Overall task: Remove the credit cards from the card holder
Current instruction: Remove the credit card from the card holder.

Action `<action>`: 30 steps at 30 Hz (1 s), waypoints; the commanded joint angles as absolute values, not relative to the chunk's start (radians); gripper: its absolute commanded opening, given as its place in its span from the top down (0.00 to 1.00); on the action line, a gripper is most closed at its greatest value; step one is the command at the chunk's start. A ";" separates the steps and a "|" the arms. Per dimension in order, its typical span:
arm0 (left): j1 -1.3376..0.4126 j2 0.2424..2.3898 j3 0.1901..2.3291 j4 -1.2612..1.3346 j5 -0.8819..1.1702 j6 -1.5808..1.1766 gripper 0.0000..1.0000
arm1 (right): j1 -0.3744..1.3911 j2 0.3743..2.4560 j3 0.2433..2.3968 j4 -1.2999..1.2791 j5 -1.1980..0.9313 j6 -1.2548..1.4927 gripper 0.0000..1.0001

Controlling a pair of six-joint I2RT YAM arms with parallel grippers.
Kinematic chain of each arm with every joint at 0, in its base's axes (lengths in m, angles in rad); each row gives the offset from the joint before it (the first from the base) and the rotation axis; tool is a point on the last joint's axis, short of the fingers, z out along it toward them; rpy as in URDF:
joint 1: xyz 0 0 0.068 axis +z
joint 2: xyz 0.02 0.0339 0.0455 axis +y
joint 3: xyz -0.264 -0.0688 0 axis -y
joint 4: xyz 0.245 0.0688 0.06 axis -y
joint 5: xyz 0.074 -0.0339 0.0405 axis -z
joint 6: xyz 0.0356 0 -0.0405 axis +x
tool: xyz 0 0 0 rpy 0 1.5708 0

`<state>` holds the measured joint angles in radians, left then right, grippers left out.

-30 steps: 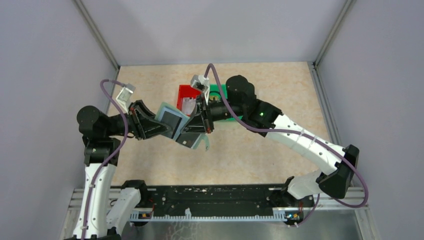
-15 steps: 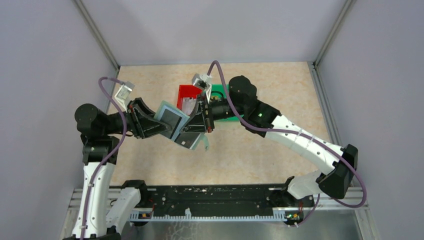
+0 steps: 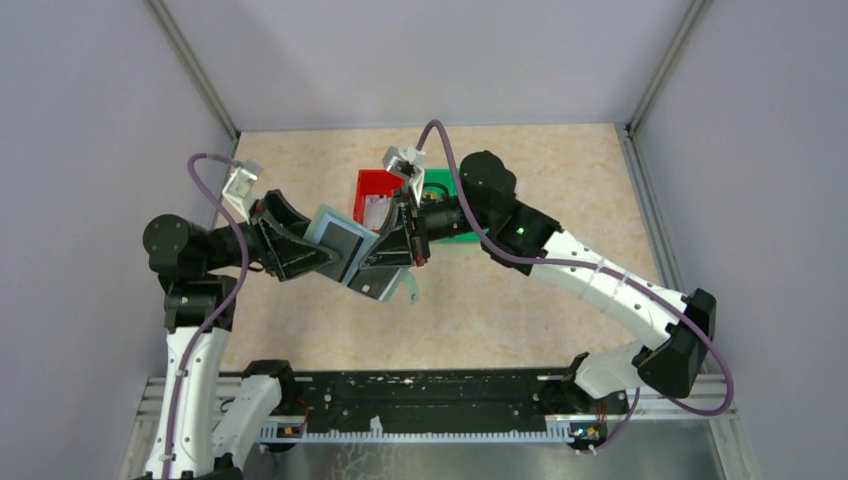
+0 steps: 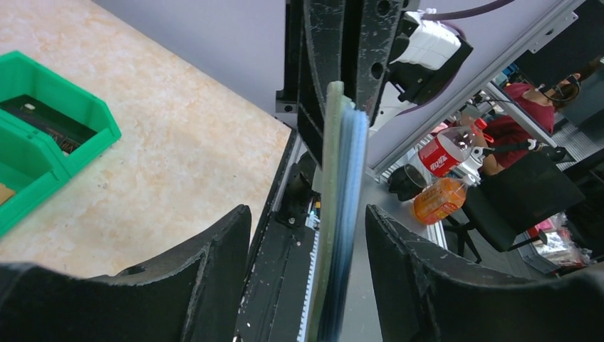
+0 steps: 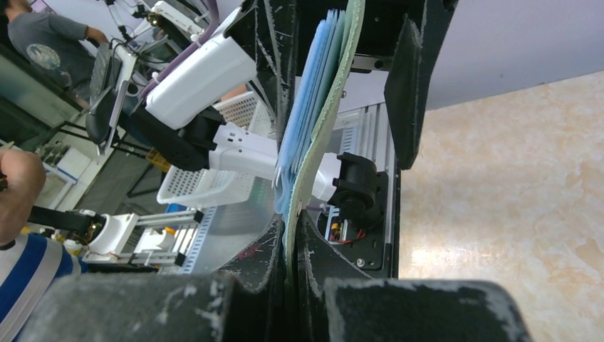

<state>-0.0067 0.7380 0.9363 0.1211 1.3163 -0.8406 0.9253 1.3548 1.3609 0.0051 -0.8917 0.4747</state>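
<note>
Left gripper stands wide, straddling the edge-on card holder without touching it; right gripper pinches the holder's opposite end tight.

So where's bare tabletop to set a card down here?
Bare beige tabletop runs along the black front rail and right of the green plastic bin. Crowded mid-table around the red plastic bin and the raised grey-green folding card holder.

The card holder was grey-green outside and pale blue within (its layered edge showed both), and the credit card was dark grey-black. One bin was red, the other bin green; the table was beige, faintly marbled.
</note>
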 commanded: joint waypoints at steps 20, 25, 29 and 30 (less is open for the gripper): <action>-0.006 0.715 0.893 0.401 1.286 -1.085 0.59 | 0.931 1.299 1.351 0.095 -0.914 0.482 1.00; -0.006 0.703 0.879 0.388 1.288 -1.087 0.55 | 0.931 1.303 1.357 0.103 -0.916 0.485 1.00; -0.006 0.703 0.891 0.390 1.292 -1.092 0.71 | 0.932 1.306 1.358 0.106 -0.912 0.487 1.00; -0.007 0.704 0.892 0.390 1.292 -1.095 0.75 | 0.932 1.307 1.359 0.106 -0.910 0.488 1.00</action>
